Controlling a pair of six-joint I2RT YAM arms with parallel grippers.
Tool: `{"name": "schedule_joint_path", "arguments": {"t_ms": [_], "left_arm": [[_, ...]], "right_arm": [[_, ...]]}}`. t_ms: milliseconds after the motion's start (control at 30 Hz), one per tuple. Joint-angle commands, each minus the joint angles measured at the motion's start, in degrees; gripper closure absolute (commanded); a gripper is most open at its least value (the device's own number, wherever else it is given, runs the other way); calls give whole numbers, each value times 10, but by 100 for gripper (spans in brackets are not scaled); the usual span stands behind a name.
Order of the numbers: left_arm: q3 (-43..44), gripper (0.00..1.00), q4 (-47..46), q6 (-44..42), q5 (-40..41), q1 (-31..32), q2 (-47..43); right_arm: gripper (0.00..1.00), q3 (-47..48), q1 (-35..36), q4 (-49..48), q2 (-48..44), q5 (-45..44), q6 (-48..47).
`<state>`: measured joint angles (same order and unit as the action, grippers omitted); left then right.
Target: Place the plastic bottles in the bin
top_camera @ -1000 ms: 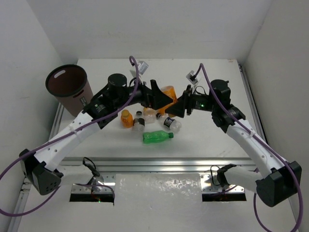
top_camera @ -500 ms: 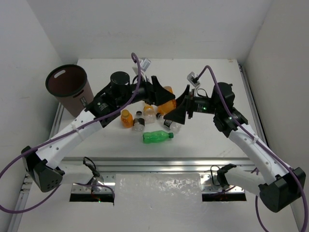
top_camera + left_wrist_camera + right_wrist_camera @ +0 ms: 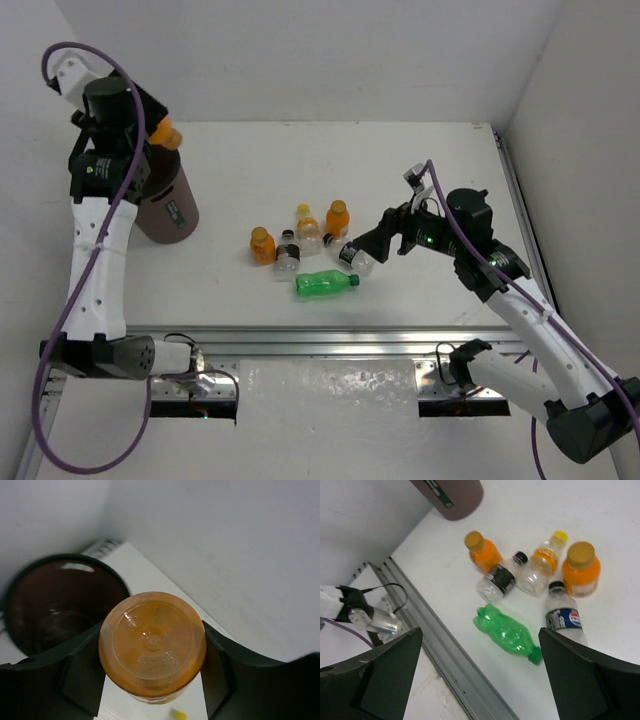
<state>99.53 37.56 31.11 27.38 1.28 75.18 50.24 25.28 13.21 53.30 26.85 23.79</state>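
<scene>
An orange plastic bottle (image 3: 152, 647) is held up near the dark brown round bin's (image 3: 165, 212) rim; six other bottles (image 3: 308, 236) are clustered on the table (image 3: 440, 160), the green one (image 3: 327, 284) lying flat.

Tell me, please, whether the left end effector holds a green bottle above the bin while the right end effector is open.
Not quite: the left wrist view shows the left end effector holding an orange bottle, not a green one. The rest stands: it is above the bin, and the right end effector is open.
</scene>
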Motion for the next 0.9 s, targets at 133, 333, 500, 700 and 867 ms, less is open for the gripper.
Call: {"name": "schedule_joint_path", "arguments": {"t_ms": [133,333,500,700,867], "left_arm": [[8,75,-11,-12,9,-157,83],[45,17,-2,-15,-14,-167,138],[15,0,-22,-34,-79,-167,89],[-37,0,3,-75,-131,-103,-1],[-162,0,-23,-86,-172,-42,-126]], "right_arm": [[1,-41,0,3,-17,-31,-33],[1,-60,0,-9,-2,-15,-49],[1,-52,1,-17,50,-96,-48],[1,19,12,-69,219,-194,-70],[3,109,20,-95,370,-220,-84]]}}
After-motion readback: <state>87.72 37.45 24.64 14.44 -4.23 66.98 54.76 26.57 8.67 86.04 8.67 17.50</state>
